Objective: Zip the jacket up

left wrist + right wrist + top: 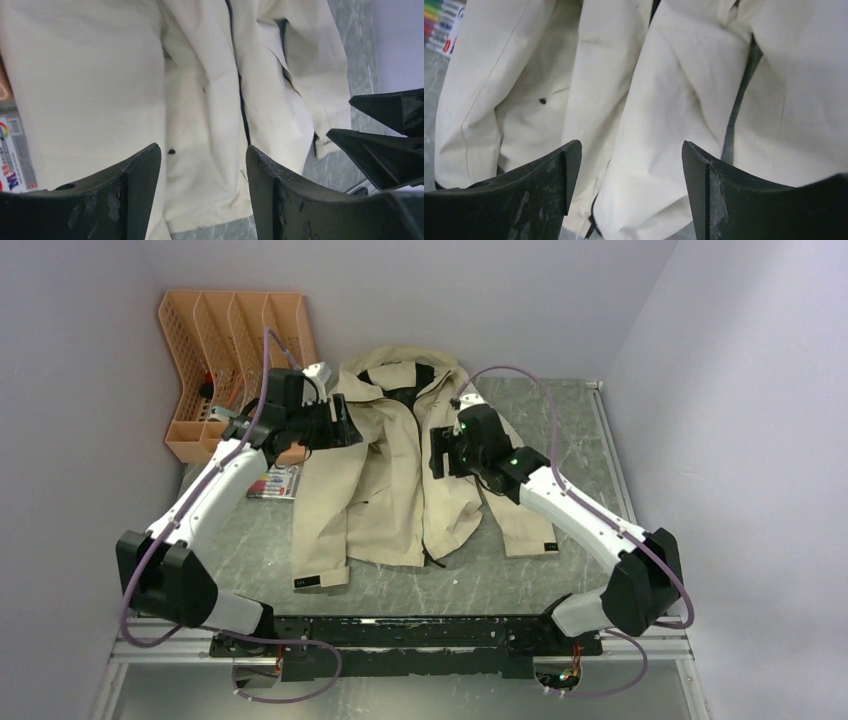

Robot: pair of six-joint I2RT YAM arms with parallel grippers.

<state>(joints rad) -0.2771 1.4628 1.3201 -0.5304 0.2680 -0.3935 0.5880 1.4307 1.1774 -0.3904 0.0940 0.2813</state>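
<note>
Marbled tabletop (pixel 470 585): reaching inward, left pincer (pixel 200 155) and right pincer (pixel 631 150) gape over jacket (pixel 385 490).

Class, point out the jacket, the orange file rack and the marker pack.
jacket (pixel 385 490), top view, front panel beside the zipper.
orange file rack (pixel 181 360), top view, its mesh side wall.
marker pack (pixel 273 483), top view, its printed face.

The top camera looks down from behind over the whole bench (pixel 470 580). Both wrist cameras, close above, share the jacket (pixel 100 75) front.
</note>
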